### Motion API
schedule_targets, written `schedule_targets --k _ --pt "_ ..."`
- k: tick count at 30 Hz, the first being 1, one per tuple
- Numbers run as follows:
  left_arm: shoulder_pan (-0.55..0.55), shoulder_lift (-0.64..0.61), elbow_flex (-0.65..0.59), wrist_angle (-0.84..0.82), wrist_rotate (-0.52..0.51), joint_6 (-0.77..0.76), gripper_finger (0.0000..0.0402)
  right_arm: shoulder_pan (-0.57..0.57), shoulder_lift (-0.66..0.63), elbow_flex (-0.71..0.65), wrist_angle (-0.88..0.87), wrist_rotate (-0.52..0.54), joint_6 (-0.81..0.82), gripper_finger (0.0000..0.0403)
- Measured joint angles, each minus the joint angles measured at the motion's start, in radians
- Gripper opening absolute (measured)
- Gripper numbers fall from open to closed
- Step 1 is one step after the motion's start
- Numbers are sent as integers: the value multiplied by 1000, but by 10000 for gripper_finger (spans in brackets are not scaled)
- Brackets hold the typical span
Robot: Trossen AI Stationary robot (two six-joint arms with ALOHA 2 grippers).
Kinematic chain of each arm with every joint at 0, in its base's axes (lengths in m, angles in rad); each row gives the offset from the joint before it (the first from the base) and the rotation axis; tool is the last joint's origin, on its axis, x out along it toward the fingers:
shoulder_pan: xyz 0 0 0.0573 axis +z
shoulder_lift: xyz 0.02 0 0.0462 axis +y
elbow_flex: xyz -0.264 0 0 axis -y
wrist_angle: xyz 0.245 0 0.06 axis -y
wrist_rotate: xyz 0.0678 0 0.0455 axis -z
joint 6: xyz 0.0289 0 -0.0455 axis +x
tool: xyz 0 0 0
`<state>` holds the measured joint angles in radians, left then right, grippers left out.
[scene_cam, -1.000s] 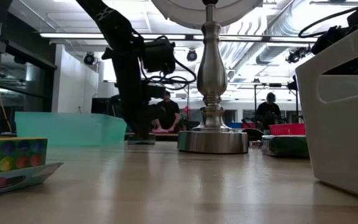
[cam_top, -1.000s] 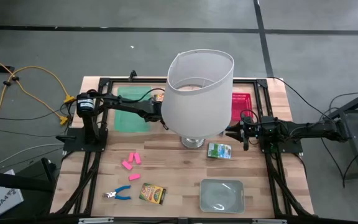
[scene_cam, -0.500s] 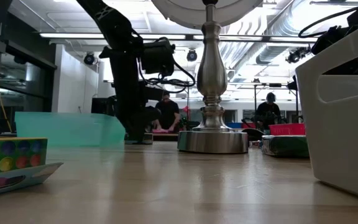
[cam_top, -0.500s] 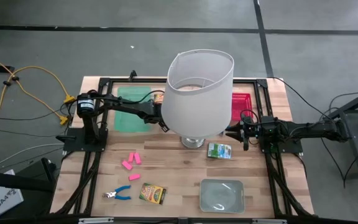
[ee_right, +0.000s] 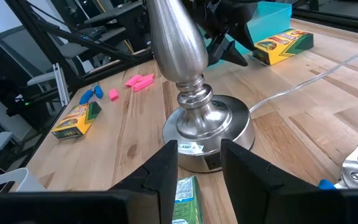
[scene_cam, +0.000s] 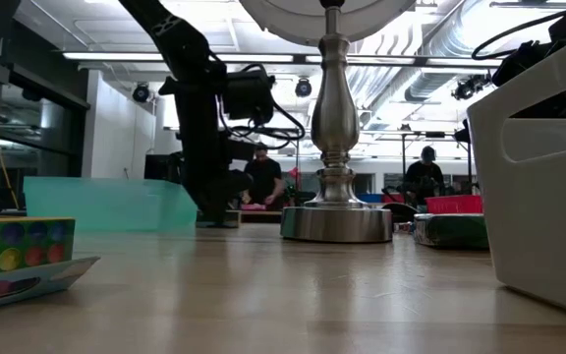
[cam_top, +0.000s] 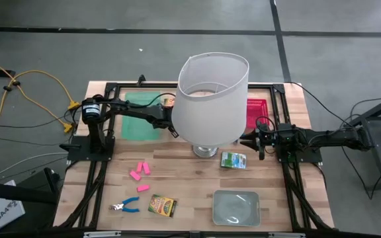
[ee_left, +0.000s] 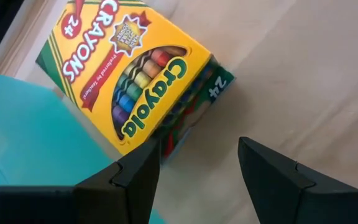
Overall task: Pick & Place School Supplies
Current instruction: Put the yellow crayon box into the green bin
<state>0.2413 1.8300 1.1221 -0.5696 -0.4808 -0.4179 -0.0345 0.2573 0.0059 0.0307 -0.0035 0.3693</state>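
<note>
Fingers of the left gripper (ee_left: 194, 165) are held spread (nothing between them) just above a yellow crayon box (ee_left: 138, 74), which lies beside the green tray (cam_top: 139, 114) behind the lamp (cam_top: 211, 99). The right gripper (ee_right: 199, 165), parted and empty, is kept by the lamp's base, over a green box (cam_top: 233, 160).

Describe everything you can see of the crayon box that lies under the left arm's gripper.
The crayon box is yellow cardboard with green edges, printed "Crayola" and "24", with a window showing coloured crayons. It lies flat and closed on the wooden table, one corner against the green tray. The left gripper hangs open over it, not touching.
</note>
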Motion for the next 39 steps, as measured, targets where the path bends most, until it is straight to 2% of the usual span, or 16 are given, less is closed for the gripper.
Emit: schedule_targets --k 9,24,39 --pt "0 0 0 -10 7 36 207 0 0 0 0 0 0 113" --pt "-17 0 0 55 45 292 207 0 0 0 0 0 0 113" --pt "-28 0 1 84 40 489 207 0 0 0 0 0 0 113"
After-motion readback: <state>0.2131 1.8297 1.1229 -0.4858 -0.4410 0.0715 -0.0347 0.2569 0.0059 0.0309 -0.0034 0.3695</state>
